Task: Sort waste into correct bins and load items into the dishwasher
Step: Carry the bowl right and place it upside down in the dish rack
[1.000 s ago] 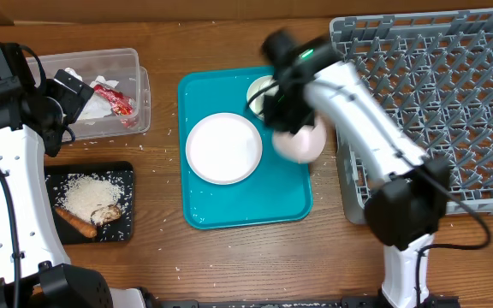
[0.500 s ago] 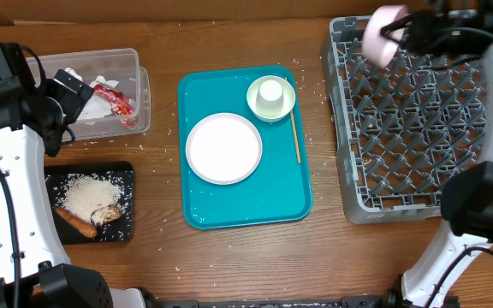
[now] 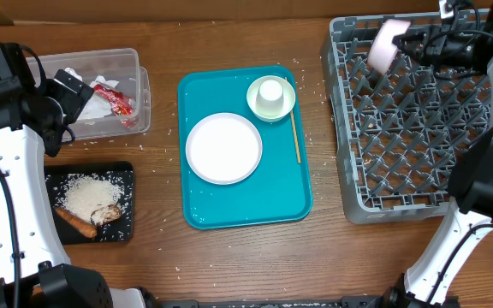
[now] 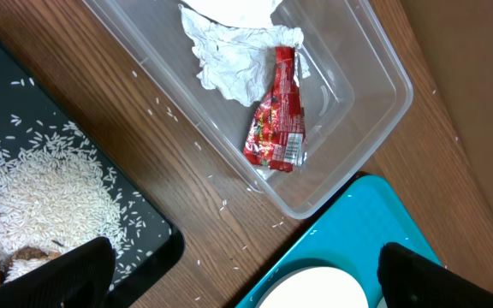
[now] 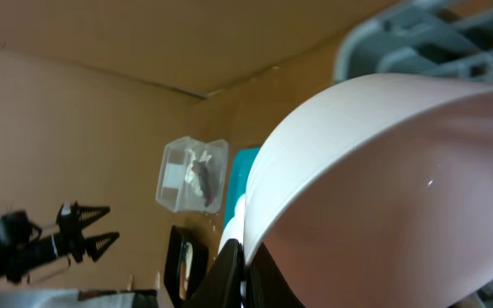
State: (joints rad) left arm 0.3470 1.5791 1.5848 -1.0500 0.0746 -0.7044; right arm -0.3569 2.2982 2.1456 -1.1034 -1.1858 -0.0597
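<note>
Over on the right, the right gripper is pinching the rim of a pinkish-white bowl, its fingers closed tight on the edge. It is holding the bowl tilted on its side above the far left corner of the grey dish rack; I cannot tell whether the bowl is touching the pegs. Across the table, the left gripper is hanging with its jaws spread wide and nothing between them, above the near right corner of the clear tub. A crumpled napkin and a red wrapper are lying inside that tub, touching each other. Nearer me, the black tray is carrying a heap of rice, with a brown chunk and a carrot piece lying at the heap's near edge. Between the two arms, the teal tray is holding a flat white plate, a small bowl with a cup sitting in it, and a thin wooden stick lying along the tray's right side. Loose grains are lying scattered on the wooden table.
</note>
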